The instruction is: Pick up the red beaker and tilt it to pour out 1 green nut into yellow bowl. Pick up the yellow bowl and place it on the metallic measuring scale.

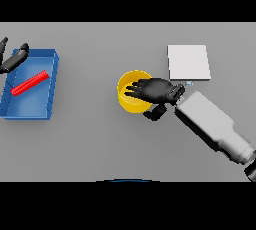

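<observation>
Yellow bowl (131,94) under the right robot hand (155,90), fingers spread, not yet gripping (scale (188,62) just beside); next, clasp the rim.

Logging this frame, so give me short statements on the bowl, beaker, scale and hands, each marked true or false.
1. The right robot hand lies over the yellow bowl. True.
2. The yellow bowl sits on the metallic measuring scale. False: it stands on the table, left of the scale.
3. The red beaker lies in the blue tray. True.
4. The left robot hand holds the red beaker. False: it is at the tray's far corner, apart from it.
</observation>
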Robot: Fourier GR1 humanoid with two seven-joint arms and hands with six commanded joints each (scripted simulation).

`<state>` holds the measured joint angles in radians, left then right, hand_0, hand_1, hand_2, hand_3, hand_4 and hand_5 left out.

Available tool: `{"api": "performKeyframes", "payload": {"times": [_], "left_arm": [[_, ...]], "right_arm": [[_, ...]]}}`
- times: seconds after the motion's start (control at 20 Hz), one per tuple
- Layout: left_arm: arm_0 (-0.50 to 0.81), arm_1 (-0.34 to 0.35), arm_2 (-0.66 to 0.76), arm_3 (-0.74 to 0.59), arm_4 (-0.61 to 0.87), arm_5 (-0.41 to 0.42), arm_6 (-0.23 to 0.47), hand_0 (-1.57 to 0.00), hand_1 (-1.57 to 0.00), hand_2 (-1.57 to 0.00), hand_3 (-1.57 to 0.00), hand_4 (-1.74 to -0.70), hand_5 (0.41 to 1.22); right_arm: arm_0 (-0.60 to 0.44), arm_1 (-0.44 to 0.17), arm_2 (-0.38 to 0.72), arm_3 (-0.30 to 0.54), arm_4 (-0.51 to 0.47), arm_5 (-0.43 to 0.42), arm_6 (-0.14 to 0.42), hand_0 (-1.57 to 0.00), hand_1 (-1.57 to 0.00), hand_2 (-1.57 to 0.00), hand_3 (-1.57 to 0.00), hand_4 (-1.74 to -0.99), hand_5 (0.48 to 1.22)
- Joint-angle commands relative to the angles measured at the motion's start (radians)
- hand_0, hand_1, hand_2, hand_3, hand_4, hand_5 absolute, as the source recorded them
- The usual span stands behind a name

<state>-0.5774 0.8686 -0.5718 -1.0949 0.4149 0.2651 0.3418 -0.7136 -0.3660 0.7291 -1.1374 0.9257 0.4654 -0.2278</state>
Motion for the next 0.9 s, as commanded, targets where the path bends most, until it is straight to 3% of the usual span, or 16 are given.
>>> {"api": "performKeyframes", "payload": {"times": [0.0, 0.1, 0.2, 0.3, 0.35, 0.45, 0.5, 0.6, 0.7, 0.85], "left_arm": [[0.010, 0.001, 0.000, -0.004, 0.002, 0.002, -0.008, 0.00, 0.00, 0.00, 0.00, -0.72, 0.688], [0.018, 0.001, 0.002, -0.023, 0.010, 0.007, -0.010, 0.00, 0.00, 0.00, 0.00, -0.72, 0.686], [0.010, 0.008, 0.003, -0.008, 0.006, 0.002, 0.003, 0.00, 0.00, 0.00, 0.00, -0.71, 0.686], [0.008, 0.007, 0.007, -0.008, 0.012, -0.008, -0.006, 0.00, 0.00, 0.00, 0.00, -0.71, 0.691], [0.003, -0.003, 0.007, 0.002, 0.013, -0.008, -0.006, 0.00, 0.00, 0.00, 0.00, -0.72, 0.692], [0.005, 0.005, 0.008, -0.001, 0.012, -0.010, -0.012, 0.00, 0.00, 0.00, 0.00, -0.72, 0.692], [0.006, 0.012, 0.009, -0.015, 0.013, -0.010, -0.009, 0.00, 0.00, 0.00, 0.00, -0.72, 0.693], [0.009, 0.004, 0.006, -0.024, 0.012, 0.005, -0.007, 0.00, 0.00, 0.00, 0.00, -0.72, 0.696], [0.011, 0.005, 0.002, -0.027, 0.009, 0.007, -0.004, 0.00, 0.00, 0.00, 0.00, -0.73, 0.698], [0.012, 0.014, 0.001, -0.029, 0.007, 0.001, 0.005, 0.00, 0.00, 0.00, 0.00, -0.72, 0.697]], "right_arm": [[-0.004, 0.011, 0.002, 0.006, -0.001, 0.008, 0.009, 0.00, 0.00, 0.00, 0.00, -1.290, 0.746], [-0.006, 0.026, -0.003, 0.017, -0.012, 0.012, 0.009, 0.00, 0.00, 0.00, 0.00, -1.305, 0.763], [-0.007, 0.048, -0.011, 0.020, -0.021, 0.034, 0.049, 0.00, -0.02, -0.02, -0.04, -1.336, 0.810], [-0.010, 0.050, -0.008, 0.032, -0.022, 0.045, 0.037, -0.29, -0.24, -0.18, -0.17, -1.387, 0.873], [-0.008, 0.044, 0.003, 0.030, -0.014, 0.037, 0.008, -0.54, -0.47, -0.31, -0.26, -1.420, 0.943], [-0.008, 0.048, 0.002, 0.022, -0.014, 0.044, 0.009, -0.91, -0.87, -0.69, -0.46, -1.512, 1.043], [-0.002, 0.035, 0.001, 0.023, -0.019, 0.033, -0.019, -1.05, -1.01, -0.87, -0.57, -1.552, 1.079], [0.004, 0.032, -0.003, 0.019, -0.022, 0.024, -0.023, -1.23, -1.21, -1.12, -0.83, -1.614, 1.130], [-0.001, 0.025, 0.001, 0.015, -0.017, 0.016, -0.013, -1.36, -1.34, -1.19, -1.04, -1.660, 1.163], [-0.002, 0.018, 0.000, 0.017, -0.014, -0.008, -0.016, -1.46, -1.45, -1.26, -1.22, -1.699, 1.191]]}}
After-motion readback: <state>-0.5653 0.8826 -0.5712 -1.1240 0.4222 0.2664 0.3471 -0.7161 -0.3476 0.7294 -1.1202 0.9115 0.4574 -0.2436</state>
